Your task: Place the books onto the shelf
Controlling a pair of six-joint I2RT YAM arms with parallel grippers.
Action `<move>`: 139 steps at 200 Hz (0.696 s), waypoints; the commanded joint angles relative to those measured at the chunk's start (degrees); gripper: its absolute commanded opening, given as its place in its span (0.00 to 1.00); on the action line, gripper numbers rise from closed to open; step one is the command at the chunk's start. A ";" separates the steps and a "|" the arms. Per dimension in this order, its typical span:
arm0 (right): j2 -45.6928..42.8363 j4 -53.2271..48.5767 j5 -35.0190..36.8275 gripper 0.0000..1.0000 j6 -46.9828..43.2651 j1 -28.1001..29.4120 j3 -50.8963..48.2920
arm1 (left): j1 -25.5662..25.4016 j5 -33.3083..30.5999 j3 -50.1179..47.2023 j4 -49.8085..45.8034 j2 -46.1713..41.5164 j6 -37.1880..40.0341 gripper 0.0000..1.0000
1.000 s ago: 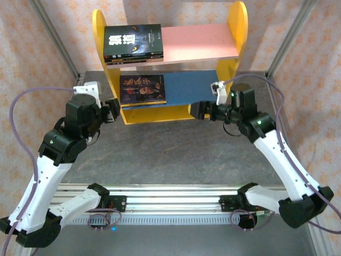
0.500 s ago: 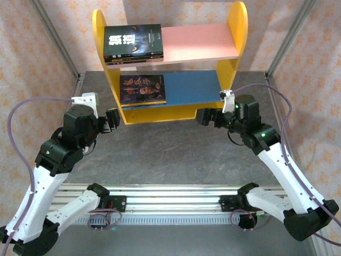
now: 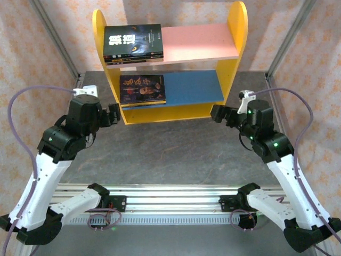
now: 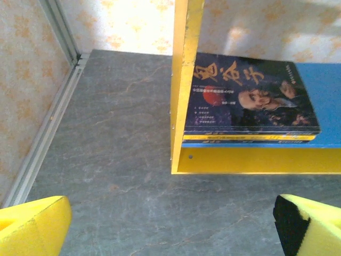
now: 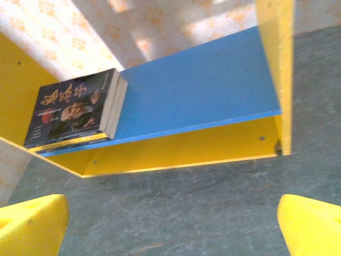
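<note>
Now left hand (image 3: 113, 113) and right hand (image 3: 217, 113) spread, empty; the right farther from shelf (image 3: 237, 32) than before.

Glossy books (image 4: 250, 93), matt painted shelf (image 4: 184, 80)

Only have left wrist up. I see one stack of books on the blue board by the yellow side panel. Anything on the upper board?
Observer: Yes. In top external, an upper stack of books lies flat at the left end of the pink upper board.
Operator: Rest of the blue board, to the right?
Observer: Bare. In right wrist, the blue lower board has nothing on it past the lower stack.
Operator: Right tool carrying a book?
Observer: No. The right tool is open with nothing between its fingers, near the shelf's front right corner.
</note>
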 commanded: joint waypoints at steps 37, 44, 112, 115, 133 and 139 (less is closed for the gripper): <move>-5.79 0.68 16.52 1.00 -4.14 -0.80 -5.98 | 0.52 -17.83 -8.75 2.97 -4.52 -1.15 0.99; -5.54 0.88 17.09 1.00 -4.52 -1.06 -6.33 | 0.86 -20.40 -9.99 3.04 -5.20 -1.71 0.99; -4.90 12.02 19.36 1.00 -4.58 -6.83 -13.73 | 2.90 -23.78 -33.92 28.78 -17.59 10.01 0.99; -5.02 13.56 19.61 1.00 -4.62 -7.00 -14.67 | 2.98 -23.51 -35.40 30.64 -18.40 10.67 0.99; -6.42 22.77 19.80 1.00 -5.51 -7.87 -20.82 | 3.61 -21.51 -44.68 42.18 -24.00 14.85 0.99; -6.58 24.47 20.42 1.00 -5.02 -8.21 -22.15 | 3.92 -19.97 -48.41 46.85 -26.57 16.77 1.00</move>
